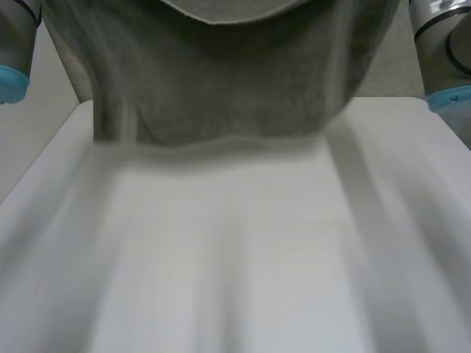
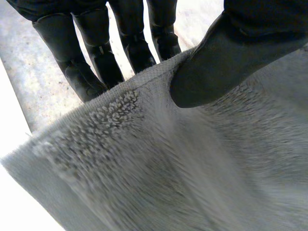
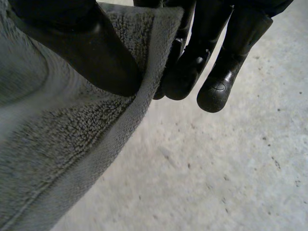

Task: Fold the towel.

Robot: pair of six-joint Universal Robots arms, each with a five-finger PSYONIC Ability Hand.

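Note:
The grey towel (image 1: 221,81) hangs lifted over the far part of the white table (image 1: 235,257), its lower hem just above the tabletop. In the left wrist view my left hand (image 2: 226,62) is shut on the towel (image 2: 168,168): the thumb presses the terry face and the fingers (image 2: 91,62) stand behind its edge. In the right wrist view my right hand (image 3: 96,53) pinches the towel (image 3: 57,134) near a corner of its hemmed edge, thumb on the front and fingers (image 3: 226,72) behind.
My left arm (image 1: 11,59) and right arm (image 1: 445,59) stand raised at either side of the towel. Pale speckled wall stands behind the right hand. The table runs wide and bare toward the near edge.

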